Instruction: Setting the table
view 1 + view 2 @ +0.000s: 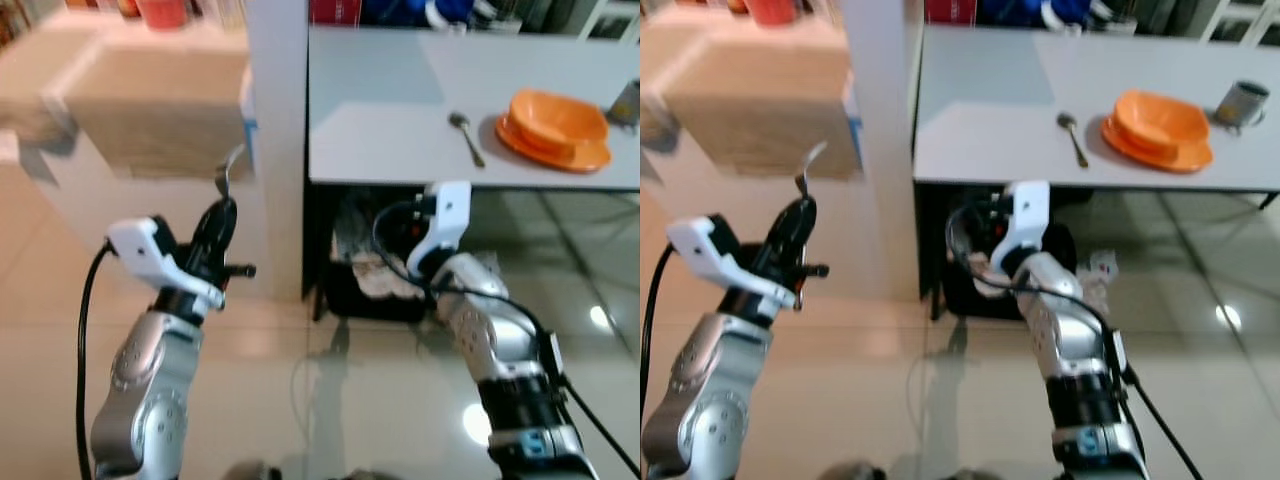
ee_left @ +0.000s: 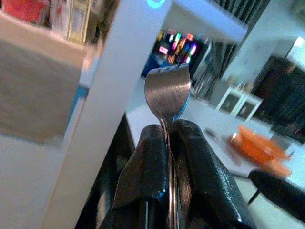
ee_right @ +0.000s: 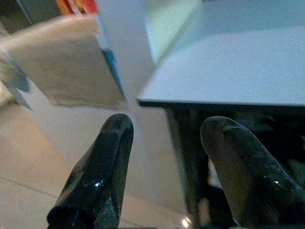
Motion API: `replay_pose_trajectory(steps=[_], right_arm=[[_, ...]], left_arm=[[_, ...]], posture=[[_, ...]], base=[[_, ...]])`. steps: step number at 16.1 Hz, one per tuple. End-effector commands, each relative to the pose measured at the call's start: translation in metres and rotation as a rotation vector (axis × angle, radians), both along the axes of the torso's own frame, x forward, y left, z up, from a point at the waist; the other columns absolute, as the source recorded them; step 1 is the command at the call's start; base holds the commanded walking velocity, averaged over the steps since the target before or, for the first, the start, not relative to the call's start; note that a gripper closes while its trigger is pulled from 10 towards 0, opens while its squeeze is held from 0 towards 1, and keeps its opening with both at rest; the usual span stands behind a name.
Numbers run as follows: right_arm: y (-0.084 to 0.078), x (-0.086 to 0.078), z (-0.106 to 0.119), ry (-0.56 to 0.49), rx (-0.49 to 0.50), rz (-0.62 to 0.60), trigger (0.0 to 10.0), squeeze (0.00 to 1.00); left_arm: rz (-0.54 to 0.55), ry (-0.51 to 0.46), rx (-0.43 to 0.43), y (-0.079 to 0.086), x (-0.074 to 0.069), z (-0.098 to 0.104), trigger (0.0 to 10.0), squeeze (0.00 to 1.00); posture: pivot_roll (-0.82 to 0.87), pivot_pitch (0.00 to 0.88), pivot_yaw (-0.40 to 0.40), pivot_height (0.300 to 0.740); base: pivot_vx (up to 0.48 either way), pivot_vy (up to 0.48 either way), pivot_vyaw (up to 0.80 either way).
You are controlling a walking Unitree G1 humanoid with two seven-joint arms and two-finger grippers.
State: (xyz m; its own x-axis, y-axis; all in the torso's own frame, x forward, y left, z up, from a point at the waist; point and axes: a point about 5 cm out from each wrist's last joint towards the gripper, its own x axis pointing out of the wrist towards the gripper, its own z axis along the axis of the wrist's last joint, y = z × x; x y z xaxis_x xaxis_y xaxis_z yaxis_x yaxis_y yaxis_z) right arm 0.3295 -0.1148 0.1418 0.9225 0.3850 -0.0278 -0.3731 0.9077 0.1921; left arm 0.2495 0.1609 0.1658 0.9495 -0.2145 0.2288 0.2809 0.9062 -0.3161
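Fork, a plain silvery metal one, stands upright with its tines uppermost, its handle pinched between the two black fingers of the left hand, which are closed tight on it. In the head views its thin, pale shaft rises above that hand, in front of a brown cardboard box and just beside a white pillar. The left arm is bent and raised, the hand held over the glossy tiled floor, well short of the surface.

On the grey surface a metal spoon lies with its bowl toward the far side. Near it sits an orange plate with an orange bowl resting on it; what is inside the bowl cannot be made out. A dark metal cup stands just beyond the plate.

The right hand has its fingers spread apart and holds nothing; it is raised to just above the level of the near edge of the surface, with the dark space underneath, where a black crate of crumpled pale things sits on the floor.
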Motion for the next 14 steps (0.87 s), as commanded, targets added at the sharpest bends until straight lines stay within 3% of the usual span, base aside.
replay_pose_trajectory(steps=[1,4,5,14], right_arm=[[0.0,0.002,0.001,0.002,0.003,-0.022,10.0,0.0],[-0.001,0.003,0.0,0.009,-0.035,-0.049,10.0,0.0],[0.001,0.003,0.004,-0.014,0.011,-0.036,10.0,0.0],[0.004,0.007,0.005,-0.017,0.011,-0.042,10.0,0.0]], left_arm=[[-0.002,-0.024,0.02,-0.001,0.001,0.003,10.0,0.0],[-0.022,-0.033,0.023,-0.007,0.002,0.006,10.0,0.0],[-0.033,-0.037,0.027,-0.009,0.002,0.007,10.0,0.0],[-0.086,-0.052,0.059,-0.02,0.004,0.009,10.0,0.0]], posture=[[-0.05,0.08,-0.019,0.74],[-0.06,0.079,-0.017,0.74],[-0.06,0.079,-0.014,0.74],[-0.06,0.074,-0.022,0.74]], base=[[0.48,0.0,-0.8],[0.48,0.0,0.0],[0.48,0.0,-0.8],[0.476,0.0,0.0]])
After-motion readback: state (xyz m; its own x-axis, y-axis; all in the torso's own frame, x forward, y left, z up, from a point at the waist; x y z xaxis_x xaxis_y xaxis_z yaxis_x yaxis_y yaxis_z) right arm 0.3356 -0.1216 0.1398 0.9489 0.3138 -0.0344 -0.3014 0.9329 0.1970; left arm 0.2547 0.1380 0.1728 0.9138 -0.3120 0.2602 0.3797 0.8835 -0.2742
